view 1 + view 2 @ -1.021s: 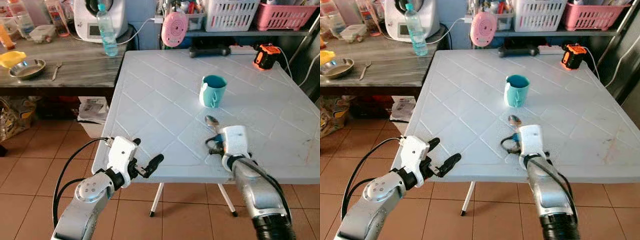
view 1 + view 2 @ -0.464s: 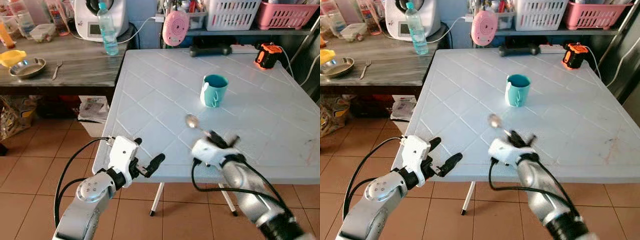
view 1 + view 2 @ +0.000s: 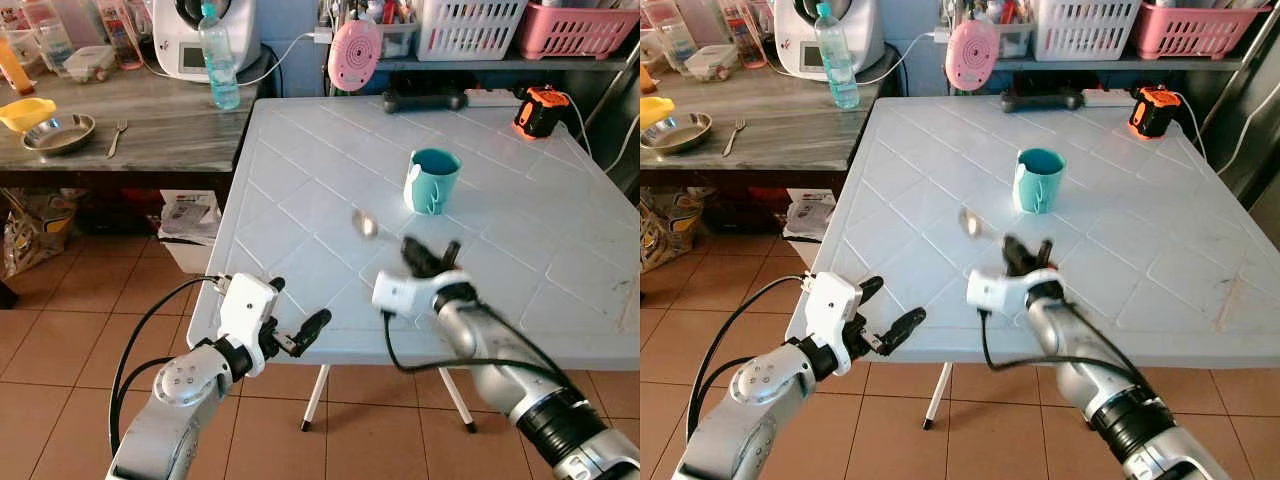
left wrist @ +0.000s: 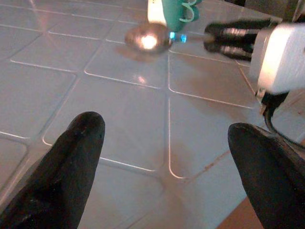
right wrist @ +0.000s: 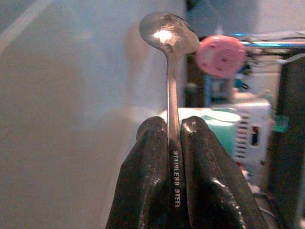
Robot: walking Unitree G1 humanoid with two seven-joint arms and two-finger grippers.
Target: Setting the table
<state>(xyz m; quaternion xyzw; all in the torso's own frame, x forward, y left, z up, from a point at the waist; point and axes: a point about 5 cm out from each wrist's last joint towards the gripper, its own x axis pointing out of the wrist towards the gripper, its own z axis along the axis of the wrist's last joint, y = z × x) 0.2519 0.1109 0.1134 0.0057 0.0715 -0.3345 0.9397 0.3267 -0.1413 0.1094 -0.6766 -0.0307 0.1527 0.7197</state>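
Swinging leftward over the past second, the right hand [image 3: 425, 262] has carried the spoon [image 3: 364, 223] from the near edge of the white tabletop [image 3: 300, 190] toward its middle, and the wrist has rolled so the white housing now faces the robot. Its two black fingers [image 5: 152, 181] are clamped on the spoon's handle, pressed together with the metal between them; the handle reads "stainless steel" in the right wrist view. The bowl of the spoon points away from the hand toward the robot's left, low over the tabletop, near the teal mug [image 3: 432, 181] but apart from it. The bowl is clear of the surface.

The left hand [image 3: 296, 336] hangs over the near-left corner of the tabletop, its fingers [image 4: 71, 157] spread wide apart and holding nothing.

At the far edge lie a black handle-shaped object [image 3: 425, 100] and an orange-and-black device [image 3: 538, 110]. On the wooden counter [image 3: 150, 130] to the left stand a water bottle [image 3: 219, 57], a metal dish [image 3: 58, 132], a fork [image 3: 113, 138] and a yellow bowl [image 3: 24, 113].
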